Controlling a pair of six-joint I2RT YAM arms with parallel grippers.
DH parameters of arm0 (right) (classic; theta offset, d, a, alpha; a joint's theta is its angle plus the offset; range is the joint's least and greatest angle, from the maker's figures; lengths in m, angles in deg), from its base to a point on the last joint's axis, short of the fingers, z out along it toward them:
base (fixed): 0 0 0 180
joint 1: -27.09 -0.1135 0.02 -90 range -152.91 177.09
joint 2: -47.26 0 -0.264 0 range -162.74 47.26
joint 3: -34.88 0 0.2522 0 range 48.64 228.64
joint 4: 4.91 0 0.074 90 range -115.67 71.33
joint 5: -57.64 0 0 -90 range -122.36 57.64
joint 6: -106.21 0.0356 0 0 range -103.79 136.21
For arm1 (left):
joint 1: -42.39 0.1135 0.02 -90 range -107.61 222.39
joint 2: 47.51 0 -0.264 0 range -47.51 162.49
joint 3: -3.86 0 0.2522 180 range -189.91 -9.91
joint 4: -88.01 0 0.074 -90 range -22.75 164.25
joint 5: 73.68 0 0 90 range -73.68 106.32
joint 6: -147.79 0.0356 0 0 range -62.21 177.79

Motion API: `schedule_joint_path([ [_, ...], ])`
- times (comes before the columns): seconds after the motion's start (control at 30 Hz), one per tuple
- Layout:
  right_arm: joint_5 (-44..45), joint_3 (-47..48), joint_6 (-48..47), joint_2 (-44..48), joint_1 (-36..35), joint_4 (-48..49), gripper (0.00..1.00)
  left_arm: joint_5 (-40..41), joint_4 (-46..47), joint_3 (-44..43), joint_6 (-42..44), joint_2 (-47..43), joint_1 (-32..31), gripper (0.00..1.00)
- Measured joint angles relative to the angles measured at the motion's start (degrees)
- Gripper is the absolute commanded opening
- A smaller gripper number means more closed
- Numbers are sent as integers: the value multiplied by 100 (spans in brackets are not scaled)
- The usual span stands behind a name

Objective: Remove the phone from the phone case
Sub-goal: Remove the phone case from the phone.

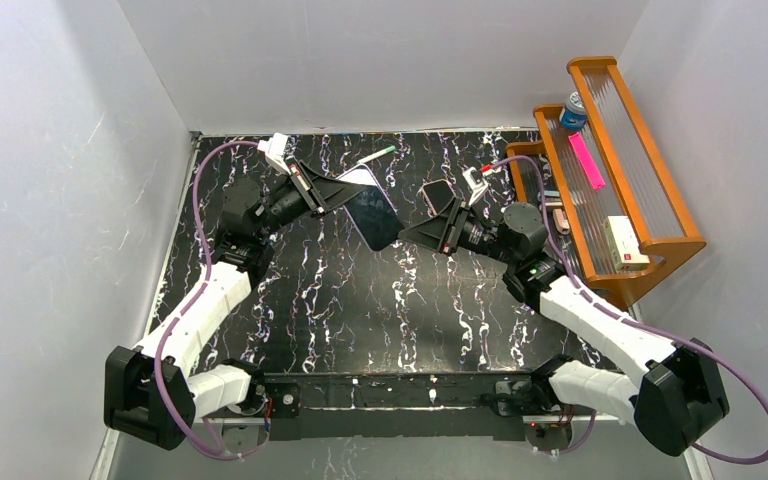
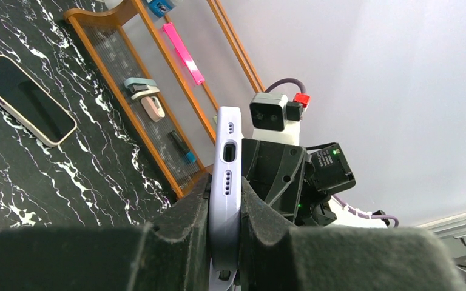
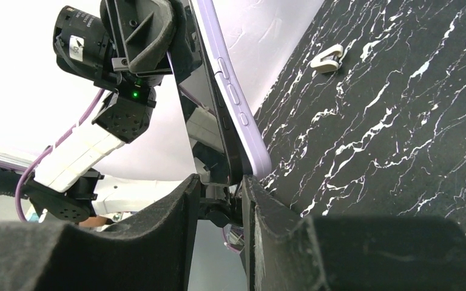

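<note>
The phone [image 1: 375, 218], dark screen up, sits in a lilac case [image 1: 358, 177] and is held in the air above the far middle of the table. My left gripper [image 1: 332, 190] is shut on the case's left edge. In the left wrist view the case [image 2: 227, 151] stands edge-on, clamped between the fingers of that gripper [image 2: 224, 188]. My right gripper [image 1: 407, 233] meets the phone's near right corner. In the right wrist view the dark phone [image 3: 209, 133] runs down between the fingers of that gripper [image 3: 221, 185], with the lilac case edge [image 3: 236, 109] beside it.
A second phone [image 1: 438, 195] lies flat on the black marbled table [image 1: 360, 320], just behind my right gripper. A wooden rack [image 1: 650, 245] at the right holds a pink strip [image 1: 587, 160], a blue item [image 1: 573, 112] and a white box [image 1: 623, 243]. White walls close in on all sides.
</note>
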Motion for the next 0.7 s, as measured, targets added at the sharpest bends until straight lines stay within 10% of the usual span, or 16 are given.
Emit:
schedule_joint_path([
  [0.7, -581, 7, 315, -730, 48, 1266, 24, 212, 221, 0, 63, 109, -503, 0],
])
